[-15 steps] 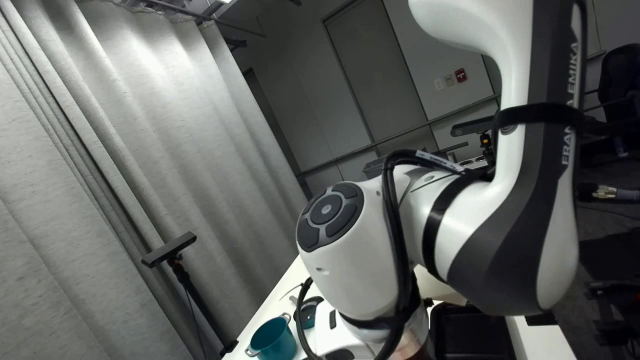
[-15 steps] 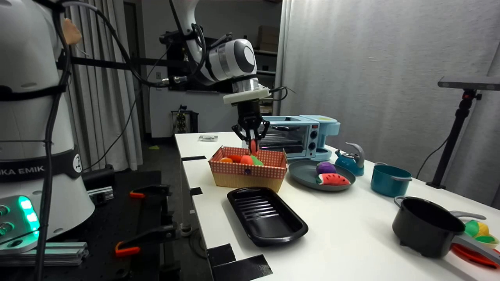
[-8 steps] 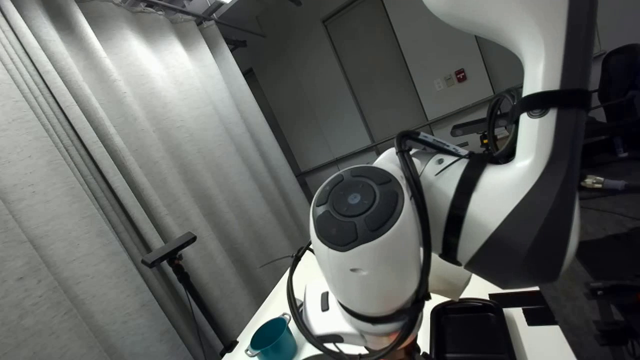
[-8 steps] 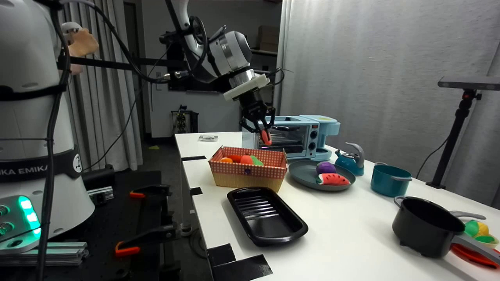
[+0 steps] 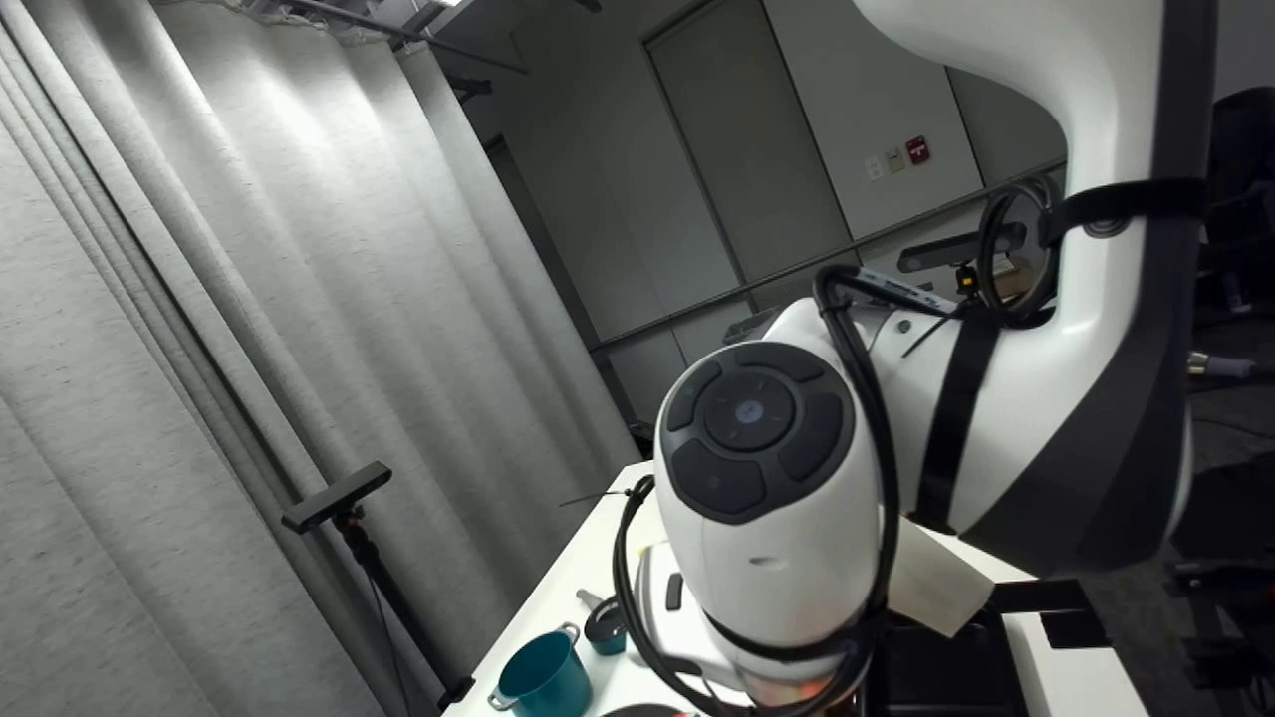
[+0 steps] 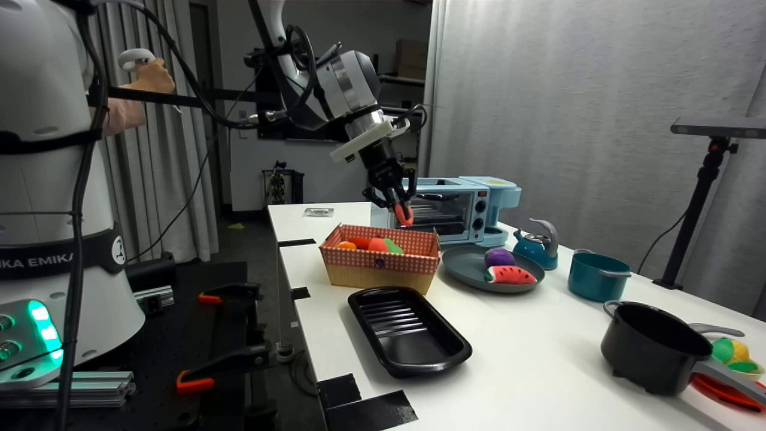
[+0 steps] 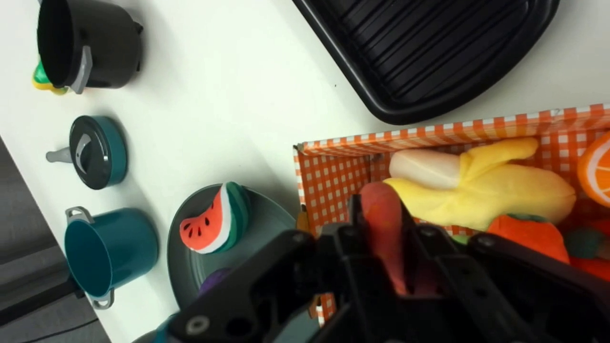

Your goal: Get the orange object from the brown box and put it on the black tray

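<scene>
My gripper (image 6: 400,200) is tilted and shut on an orange-red lump (image 6: 404,216), which sticks out between the fingertips. In the wrist view the lump (image 7: 381,209) stands upright between the two black fingers. Both are above the far side of the brown box (image 6: 377,275), which has a red-checked lining and also shows in the wrist view (image 7: 329,183). The black tray (image 6: 419,344) lies flat just in front of the box, with nothing on it. It shows in the wrist view (image 7: 429,57) and partly behind the arm in an exterior view (image 5: 946,672).
Inside the box lie a banana (image 7: 505,193), an orange slice (image 7: 600,169) and other toy produce. Beside it stands a grey plate (image 6: 464,269) with a watermelon slice (image 6: 511,275) and a purple piece (image 6: 499,258). A blue oven (image 6: 449,209), kettle (image 6: 537,248), teal pot (image 6: 598,276) and black pot (image 6: 652,347) stand around.
The gripper has lifted the orange-red lump up out of the box and tilted. It first swung toward the plate side, then came slightly back and down. Box and tray have not moved.
</scene>
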Robot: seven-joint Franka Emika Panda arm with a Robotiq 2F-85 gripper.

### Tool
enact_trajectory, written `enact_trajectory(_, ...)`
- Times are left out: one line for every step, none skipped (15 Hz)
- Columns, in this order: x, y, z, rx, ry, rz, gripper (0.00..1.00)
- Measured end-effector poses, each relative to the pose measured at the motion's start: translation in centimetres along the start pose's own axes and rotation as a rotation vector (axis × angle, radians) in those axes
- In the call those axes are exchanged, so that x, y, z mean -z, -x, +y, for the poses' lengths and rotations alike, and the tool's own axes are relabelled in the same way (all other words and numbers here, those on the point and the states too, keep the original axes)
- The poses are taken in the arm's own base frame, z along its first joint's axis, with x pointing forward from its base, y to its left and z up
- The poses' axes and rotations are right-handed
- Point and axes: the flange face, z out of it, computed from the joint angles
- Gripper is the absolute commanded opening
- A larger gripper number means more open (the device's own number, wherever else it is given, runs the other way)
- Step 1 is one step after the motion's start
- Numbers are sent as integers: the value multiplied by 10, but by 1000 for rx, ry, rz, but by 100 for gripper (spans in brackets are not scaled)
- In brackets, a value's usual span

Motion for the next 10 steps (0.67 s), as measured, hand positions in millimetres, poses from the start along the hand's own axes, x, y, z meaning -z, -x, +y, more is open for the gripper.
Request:
enact_trajectory(-1, 1, -1, -19, -1, -3, 4)
enact_trajectory(-2, 2, -2, -33, -2, -6, 4)
enact_trajectory(-2, 3, -3, -46, 0, -11, 4)
enact_trajectory(-2, 4, -2, -57, 7, -20, 4)
enact_trajectory(-2, 5, -2, -65, 17, -33, 4)
enact_trajectory(-2, 7, -1, -74, 27, -48, 4)
enact_trajectory(-2, 9, 0, -82, 39, -67, 4)
enact_trajectory(-1, 10, 0, -88, 50, -85, 4)
enact_trajectory(0, 11, -1, -92, 61, -102, 4)
enact_trajectory(0, 12, -1, -96, 71, -117, 4)
